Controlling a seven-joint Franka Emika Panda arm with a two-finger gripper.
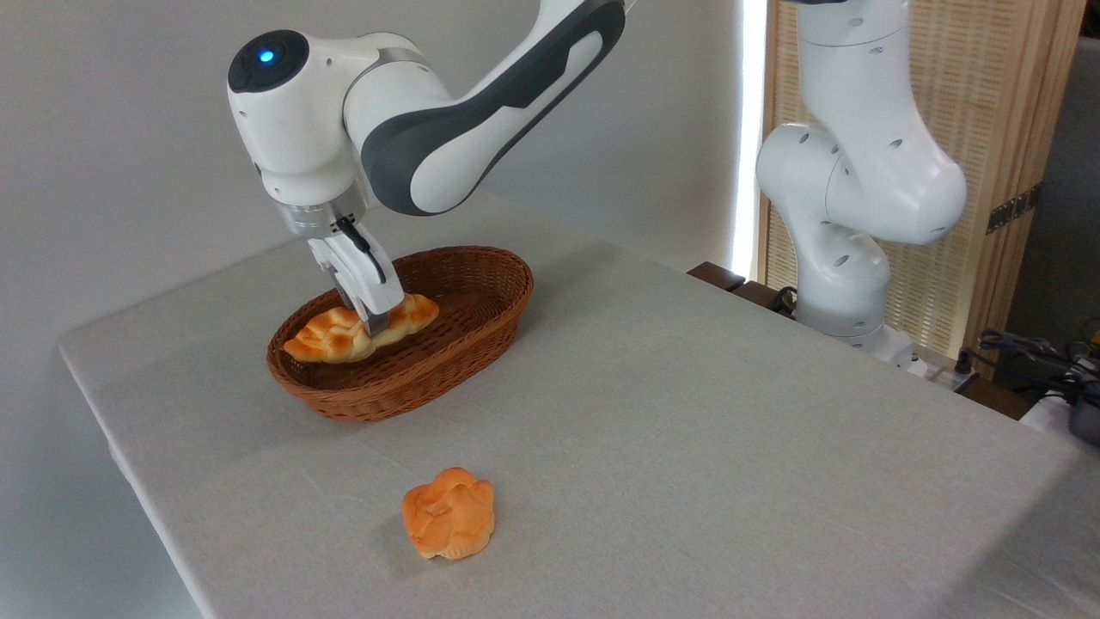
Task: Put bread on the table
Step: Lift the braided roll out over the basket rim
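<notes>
A braided golden-brown bread loaf (331, 337) with pale sides lies lengthwise inside the brown wicker basket (464, 331) at the left of the grey-clothed table (687, 413). My gripper (376, 324) reaches down into the basket, fingers closed on the loaf's middle. The near finger (368, 292) hides part of the crust. The loaf looks slightly raised off the basket floor, though I cannot tell for sure.
A small round orange bun (449, 513) rests on the cloth near the front edge. The arm's white base (846, 258) stands at the back right beside a wooden screen. Cables lie at the far right edge.
</notes>
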